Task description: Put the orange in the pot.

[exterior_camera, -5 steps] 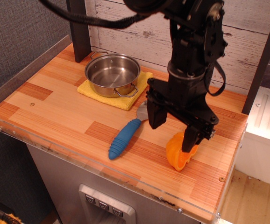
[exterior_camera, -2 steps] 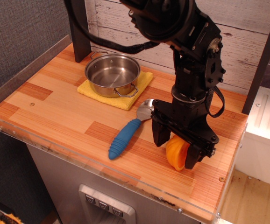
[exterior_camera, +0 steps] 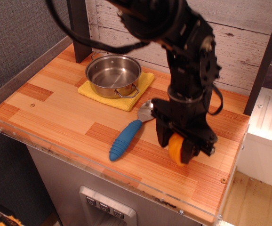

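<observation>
The orange (exterior_camera: 175, 149) is a glossy half fruit standing on edge between my gripper's fingers, at the front right of the wooden table. My gripper (exterior_camera: 176, 147) points down and is shut on the orange, just above the tabletop; much of the fruit is hidden by the black fingers. The pot (exterior_camera: 113, 74) is a shallow shiny steel pot with wire loop handles. It stands empty on a yellow cloth (exterior_camera: 137, 92) at the back left, well away from the gripper.
A spoon with a blue ribbed handle (exterior_camera: 125, 139) lies between pot and gripper, its metal bowl (exterior_camera: 146, 110) close to the gripper's left. A dark post (exterior_camera: 78, 28) stands behind the pot. The table's clear plastic front edge (exterior_camera: 103, 170) is near.
The gripper came down around the orange and shut on it. The orange went from lying tilted at the right finger to standing held between both fingers, slightly raised and shifted left.
</observation>
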Available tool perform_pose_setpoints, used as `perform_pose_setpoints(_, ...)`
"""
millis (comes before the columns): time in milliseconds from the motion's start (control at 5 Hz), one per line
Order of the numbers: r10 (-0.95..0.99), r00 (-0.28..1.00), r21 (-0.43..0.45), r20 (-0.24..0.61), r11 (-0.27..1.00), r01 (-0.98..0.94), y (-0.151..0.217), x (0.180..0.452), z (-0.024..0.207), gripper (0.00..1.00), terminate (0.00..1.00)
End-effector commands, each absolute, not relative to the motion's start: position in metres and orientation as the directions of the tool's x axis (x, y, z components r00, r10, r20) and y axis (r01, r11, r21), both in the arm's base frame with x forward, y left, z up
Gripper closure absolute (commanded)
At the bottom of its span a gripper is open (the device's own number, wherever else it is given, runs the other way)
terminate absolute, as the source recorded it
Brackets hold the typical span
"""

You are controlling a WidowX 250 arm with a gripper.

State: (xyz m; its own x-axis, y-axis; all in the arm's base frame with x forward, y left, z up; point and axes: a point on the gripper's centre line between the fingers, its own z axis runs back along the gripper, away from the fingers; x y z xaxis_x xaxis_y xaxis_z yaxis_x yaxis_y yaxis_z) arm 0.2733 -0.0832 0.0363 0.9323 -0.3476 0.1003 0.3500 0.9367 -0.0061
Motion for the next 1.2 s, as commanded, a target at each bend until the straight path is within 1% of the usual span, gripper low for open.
perform_pose_setpoints(0,-0.231,0.929,-0.003,0.287,0.97,0.242,-0.018,0.299,0.105,1.0,0.0)
perform_pose_setpoints(200,-0.09,0.944,0.018,0.317,0.996,0.089,0.033,0.319,0.12,1.0,0.0)
perform_pose_setpoints(400,0.013,0.959,0.015,0.282,1.0,-0.018,0.07,0.337,0.111,1.0,0.0)
perform_pose_setpoints(600,0.03,0.976,0.02,0.216,0.999,-0.035,0.08,0.357,0.093,1.0,0.0)
perform_pose_setpoints(800,0.041,0.981,0.026,0.191,0.999,-0.047,0.085,0.364,0.082,1.0,0.0)
perform_pose_setpoints(1000,0.044,0.985,0.033,0.168,0.998,-0.051,0.09,0.367,0.078,1.0,0.0)
